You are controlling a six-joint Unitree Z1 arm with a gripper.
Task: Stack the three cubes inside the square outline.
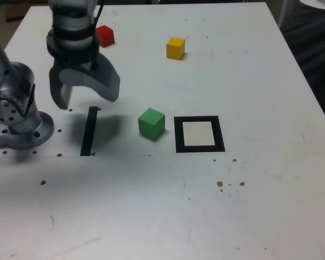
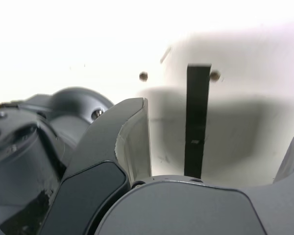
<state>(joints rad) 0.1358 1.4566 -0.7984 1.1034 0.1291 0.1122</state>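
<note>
The green cube (image 1: 151, 123) rests on the table just to the exterior view's left of the square outline (image 1: 199, 134), a thick black frame with a pale middle and nothing inside it. The red cube (image 1: 104, 36) and the yellow cube (image 1: 175, 47) sit apart near the table's far edge. My gripper (image 1: 85, 97) hangs open and empty above the table at the exterior view's left, over the thin black strip. In the wrist view the gripper (image 2: 220, 127) has its fingers (image 2: 132, 142) spread wide, with no cube between them.
A thin black strip (image 1: 89, 130) lies on the table under the gripper, also seen as the strip (image 2: 197, 117) in the wrist view. The arm's grey base (image 1: 16, 114) stands at the exterior view's left edge. Small dark specks (image 1: 230, 184) dot the white table.
</note>
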